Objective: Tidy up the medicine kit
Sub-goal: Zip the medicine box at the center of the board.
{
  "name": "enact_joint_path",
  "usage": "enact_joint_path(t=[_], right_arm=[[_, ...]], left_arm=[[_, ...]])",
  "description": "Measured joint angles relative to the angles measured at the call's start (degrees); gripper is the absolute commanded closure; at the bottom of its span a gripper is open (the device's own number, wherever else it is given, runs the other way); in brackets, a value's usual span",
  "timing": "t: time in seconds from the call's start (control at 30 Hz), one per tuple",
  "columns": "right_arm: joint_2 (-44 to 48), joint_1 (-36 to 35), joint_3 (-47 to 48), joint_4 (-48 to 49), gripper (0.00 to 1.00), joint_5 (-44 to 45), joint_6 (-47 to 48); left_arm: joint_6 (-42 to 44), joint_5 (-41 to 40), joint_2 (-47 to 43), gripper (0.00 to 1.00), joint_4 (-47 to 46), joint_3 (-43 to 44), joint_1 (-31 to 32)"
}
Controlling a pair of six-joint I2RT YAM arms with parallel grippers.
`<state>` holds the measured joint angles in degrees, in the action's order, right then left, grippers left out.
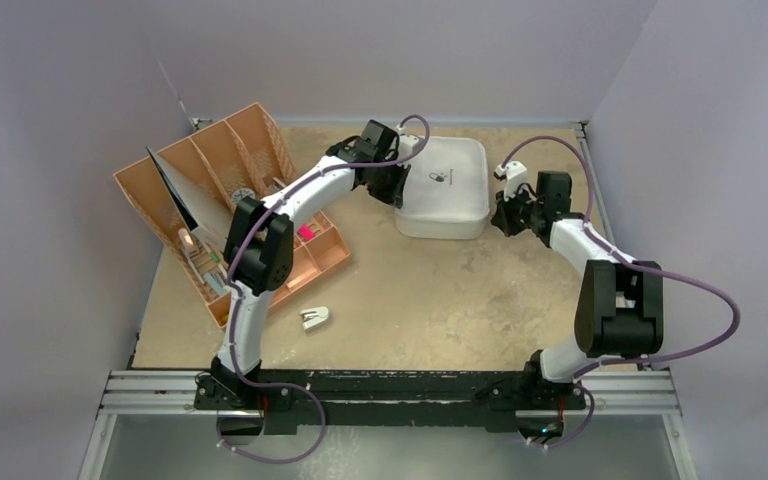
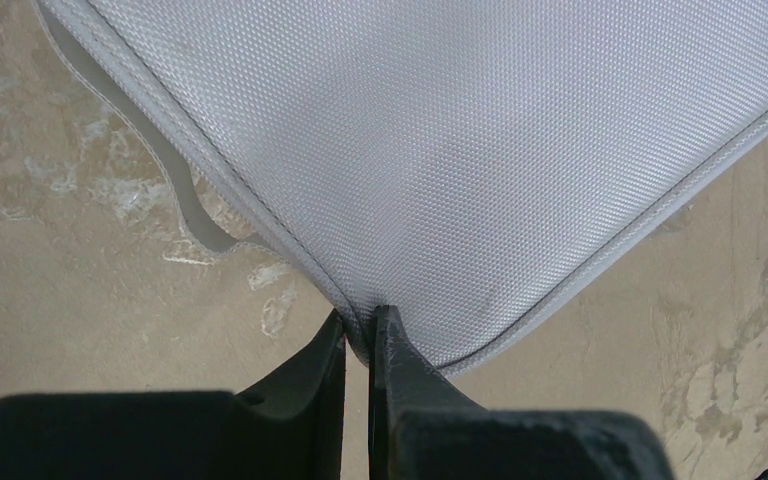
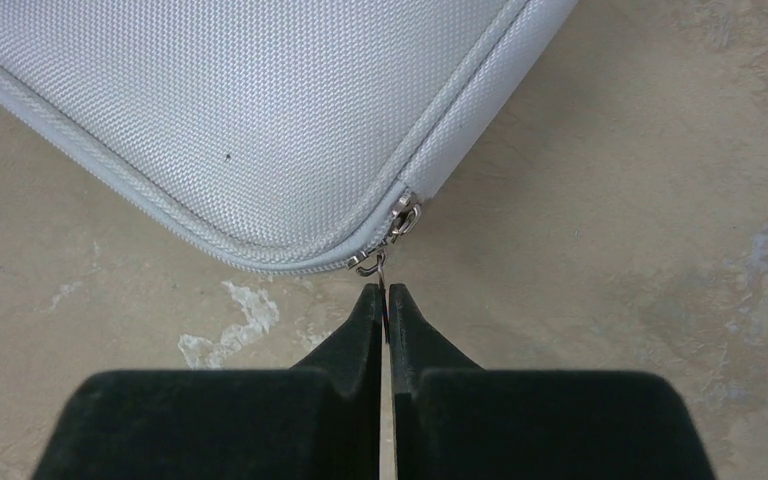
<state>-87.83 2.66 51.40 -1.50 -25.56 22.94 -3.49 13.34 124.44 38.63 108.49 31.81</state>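
The medicine kit (image 1: 450, 190), a light grey rounded case with a small dark logo (image 1: 439, 178) on its lid, lay flat toward 12 o'clock on the mottled tan table (image 1: 440, 300), its lid down over the base. The left gripper (image 2: 362, 322) met the case at its 9 o'clock side. In the left wrist view its two dark fingers were squeezed together on the stitched rim at a rounded corner, pinching that edge with almost no gap between them. A pale strip (image 2: 175, 185) curved out from under the case's edge at about 10 o'clock of that pinch, though what it was could not be told. The right gripper (image 3: 385, 295) sat at roughly 4 o'clock of the case, at another rounded corner. Its fingers were pressed shut on the thin zipper pull (image 3: 369, 265), which hung from the metal slider (image 3: 406, 218) on the zip line just at 12 o'clock of the fingertips. A tan-orange divided organizer (image 1: 250, 150) stood toward 10 o'clock on the table, well apart from the case, partly hidden behind the left arm, with a small pink item (image 1: 306, 233) in one of its near compartments. A small white object (image 1: 314, 318) lay alone on the tabletop at about 7 o'clock, near the left arm's lower link and touching nothing else.
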Motion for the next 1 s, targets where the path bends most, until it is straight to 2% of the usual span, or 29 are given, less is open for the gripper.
enact_joint_path(t=[0.23,0.43,0.83,0.93,1.0], right_arm=[[-1.07,-0.02,-0.15,3.43,0.97,0.57,-3.89],[-1.05,-0.02,0.87,2.62,0.96,2.56,-7.82],[1.38,0.0,2.32,-4.07,0.94,16.35,-13.16],[1.44,-0.02,3.56,-5.99,0.86,19.06,-14.88],[1.92,-0.02,3.8,-6.84,0.76,20.48,-16.0]], left_arm=[[1.75,1.31,-0.55,1.0,-1.22,-1.18,-0.11],[0.46,4.37,-1.11,1.0,-3.3,-2.51,-0.61],[-9.97,10.93,-1.22,1.0,-7.56,-3.41,1.29],[-11.93,12.26,-1.05,0.96,-8.26,-3.39,1.44],[-12.61,12.74,-0.63,0.9,-8.15,-2.93,1.53]])
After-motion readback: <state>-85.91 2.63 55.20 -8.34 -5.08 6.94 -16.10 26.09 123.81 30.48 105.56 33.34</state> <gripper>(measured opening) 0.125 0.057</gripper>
